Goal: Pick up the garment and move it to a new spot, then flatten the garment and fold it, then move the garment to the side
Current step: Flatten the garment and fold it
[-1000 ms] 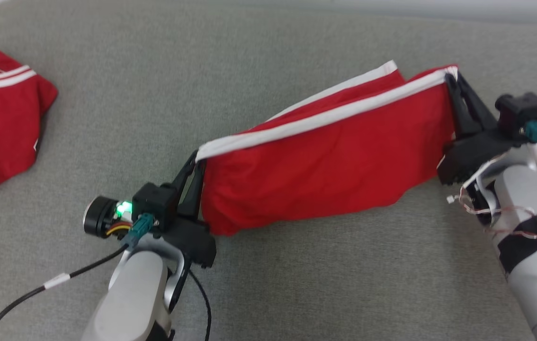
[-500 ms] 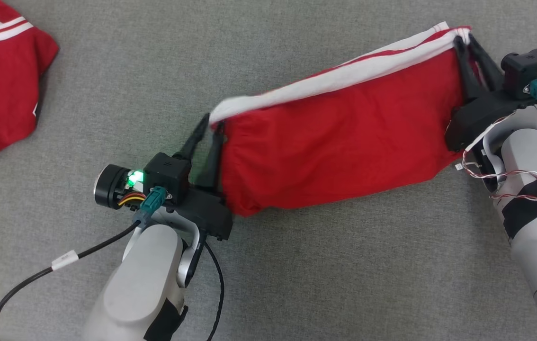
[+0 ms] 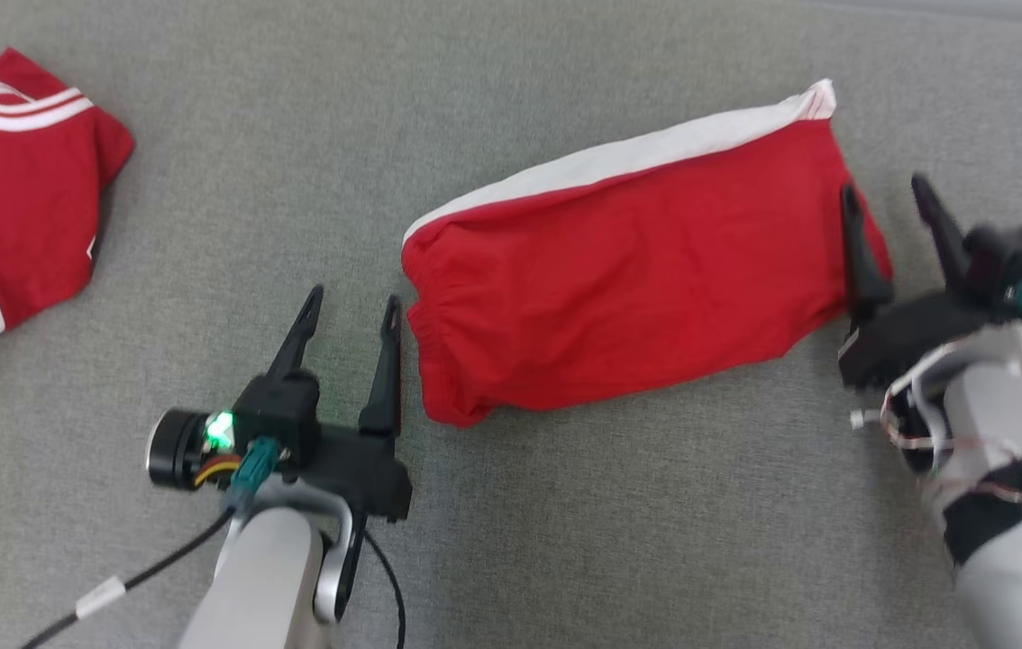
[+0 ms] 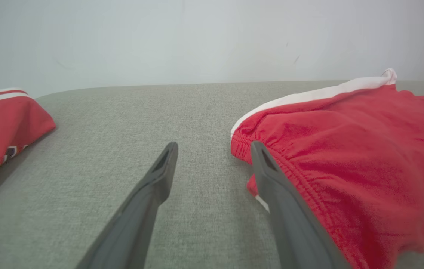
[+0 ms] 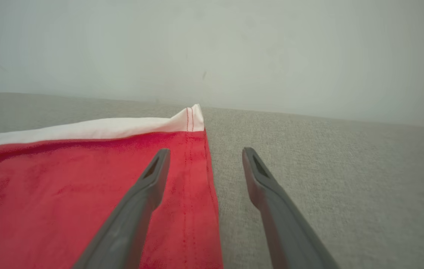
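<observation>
The garment (image 3: 637,279) is a pair of red shorts with a white side stripe, lying folded on the grey cushion, waistband end toward the left. My left gripper (image 3: 356,302) stands open just left of the elastic waistband (image 4: 272,164), fingers apart and holding nothing. At the hem end, my right gripper (image 3: 888,191) is open too, its left finger over the red hem (image 5: 197,179) and its right finger over bare cushion. The white stripe (image 5: 85,129) runs along the garment's far edge.
A second red garment with white trim (image 3: 6,198) lies at the far left of the grey cushion (image 3: 511,541), also seen in the left wrist view (image 4: 2,127). A pale wall rises behind the cushion's far edge. A black cable (image 3: 141,572) trails from my left arm.
Both grippers have opened and let go of the garment's upper edge. The garment now lies flat on the cushion instead of being held up by its stripe. The camera has shifted too.
</observation>
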`<state>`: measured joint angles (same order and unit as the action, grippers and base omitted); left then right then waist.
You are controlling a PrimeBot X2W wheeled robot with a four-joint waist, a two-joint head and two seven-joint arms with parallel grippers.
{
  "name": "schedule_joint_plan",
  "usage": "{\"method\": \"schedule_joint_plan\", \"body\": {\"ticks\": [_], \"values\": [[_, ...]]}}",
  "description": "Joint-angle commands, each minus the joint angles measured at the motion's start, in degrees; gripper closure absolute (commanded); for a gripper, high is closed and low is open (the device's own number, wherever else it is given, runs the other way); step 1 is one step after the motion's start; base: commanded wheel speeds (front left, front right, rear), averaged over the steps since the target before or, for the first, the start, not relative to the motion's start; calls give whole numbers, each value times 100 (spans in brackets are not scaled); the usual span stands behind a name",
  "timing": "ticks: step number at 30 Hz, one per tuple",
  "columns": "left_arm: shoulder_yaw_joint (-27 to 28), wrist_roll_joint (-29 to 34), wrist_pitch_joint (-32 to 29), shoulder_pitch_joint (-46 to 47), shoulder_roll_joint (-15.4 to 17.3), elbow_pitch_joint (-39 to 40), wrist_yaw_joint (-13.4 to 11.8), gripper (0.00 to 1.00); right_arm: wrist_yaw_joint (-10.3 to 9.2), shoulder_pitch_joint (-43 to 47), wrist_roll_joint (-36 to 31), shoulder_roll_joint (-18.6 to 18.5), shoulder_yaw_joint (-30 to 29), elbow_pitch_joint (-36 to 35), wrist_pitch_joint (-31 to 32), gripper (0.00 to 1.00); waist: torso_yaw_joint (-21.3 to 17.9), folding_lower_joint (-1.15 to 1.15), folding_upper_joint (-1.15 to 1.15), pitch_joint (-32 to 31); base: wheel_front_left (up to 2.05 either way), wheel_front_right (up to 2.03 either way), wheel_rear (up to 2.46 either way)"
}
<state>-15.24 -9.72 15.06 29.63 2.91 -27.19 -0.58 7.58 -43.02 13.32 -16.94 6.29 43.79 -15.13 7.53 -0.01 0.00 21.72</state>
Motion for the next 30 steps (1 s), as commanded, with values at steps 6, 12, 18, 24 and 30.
{"method": "schedule_joint_plan", "body": {"ticks": [6,12,18,24,30], "values": [[208,172,17,-701,2,232,55,0,-15,838,102,234,-100,-28,-2,0,-103,1,0,-418,0,0,0],[223,183,17,-967,2,287,142,0,-15,848,169,349,-85,398,-2,0,-5,1,0,-455,0,0,0],[198,211,17,-986,-1,283,162,0,-15,637,486,415,60,1143,7,54,123,1,0,-490,0,0,0],[273,273,17,-1116,-1,240,156,0,-15,682,1010,388,48,1261,5,100,105,1,0,-638,0,0,0],[292,235,17,-1318,-1,154,191,0,-15,1359,1253,497,-366,539,-1,100,-52,1,0,-1029,0,0,0]]}}
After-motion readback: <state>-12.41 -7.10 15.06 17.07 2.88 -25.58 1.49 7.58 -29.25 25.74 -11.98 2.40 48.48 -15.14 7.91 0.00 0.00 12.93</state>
